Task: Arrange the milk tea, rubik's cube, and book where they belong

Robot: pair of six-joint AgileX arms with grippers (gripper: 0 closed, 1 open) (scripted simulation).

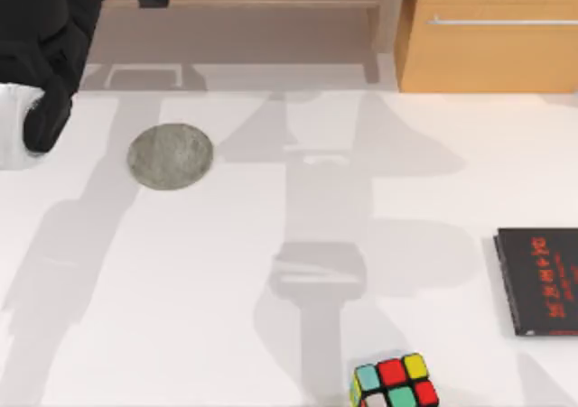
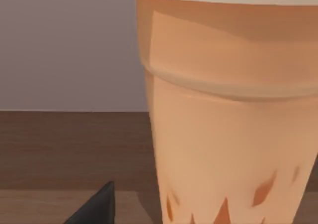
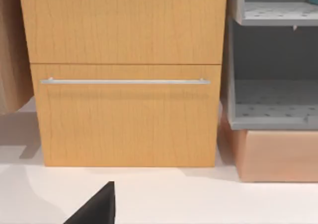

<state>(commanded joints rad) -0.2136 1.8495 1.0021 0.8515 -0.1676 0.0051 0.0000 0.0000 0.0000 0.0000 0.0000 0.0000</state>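
A white table [image 1: 271,245] crossed by soft grey shadows spans the frame. At upper right stands a light wooden cabinet [image 1: 492,37] with a slim metal drawer handle [image 1: 501,21]; a grey shelf unit [image 3: 273,75] adjoins it.

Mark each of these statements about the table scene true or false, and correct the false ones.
1. The small multicoloured rubik's cube sits at the near edge of the white table. True.
2. A round grey stone-like coaster lies on the table's left half. True.
3. The thin black book with red lettering rests on top of the coaster. False: it lies flat at the table's right edge, far from the coaster.
4. The tall orange-tan milk tea cup lies tipped on its side. False: the left wrist view shows it upright, close to the camera.
5. The wooden drawer front with a metal handle stands open. False: it appears shut.
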